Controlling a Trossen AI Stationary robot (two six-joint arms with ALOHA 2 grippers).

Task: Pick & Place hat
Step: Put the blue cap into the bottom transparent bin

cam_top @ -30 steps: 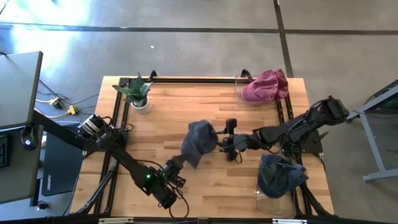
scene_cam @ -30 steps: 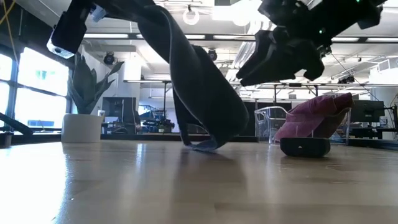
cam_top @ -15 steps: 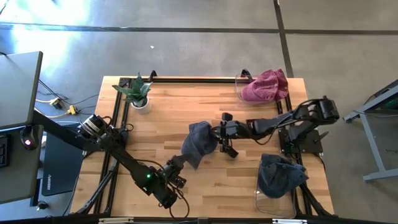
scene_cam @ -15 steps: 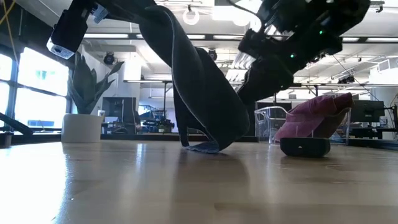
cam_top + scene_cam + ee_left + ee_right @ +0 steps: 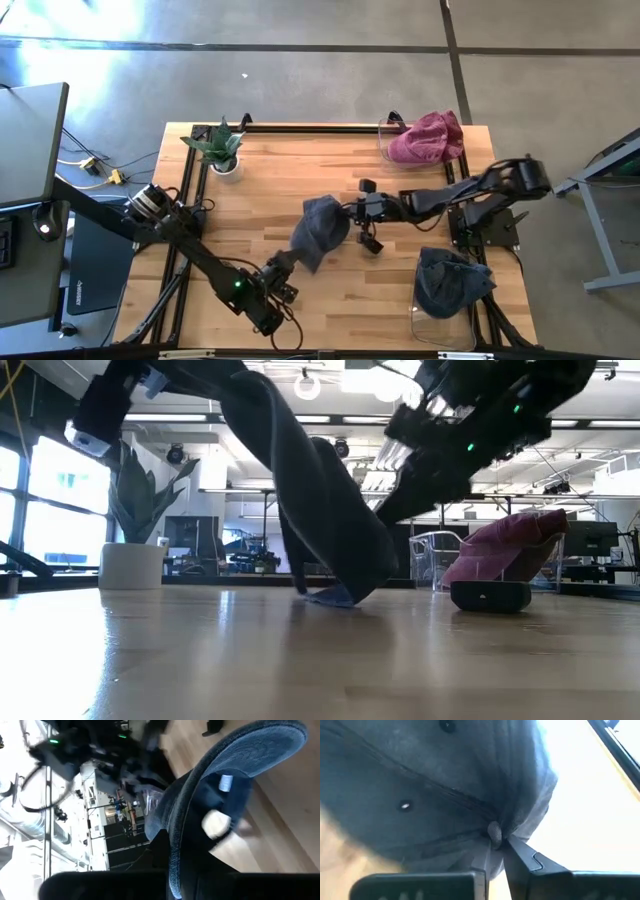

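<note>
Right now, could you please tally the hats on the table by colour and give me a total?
Blue hats: 2, one held up mid-table, one on a clear stand.
Pink hats: 1, on a clear stand at the far edge.
Total: 3

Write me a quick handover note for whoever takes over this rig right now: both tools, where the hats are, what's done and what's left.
Left tool: shut on the blue-grey hat, holding it up over the middle of the table.
Right tool: shut on the same hat's crown, pinching the fabric, as the right wrist view shows.
Other hats: a pink hat on the clear stand at the far right corner, a second blue hat on the stand at the near right corner.
Done: hat lifted, both tools on it.
Left: probably release the left tool and let the right carry the hat to its place.
</note>
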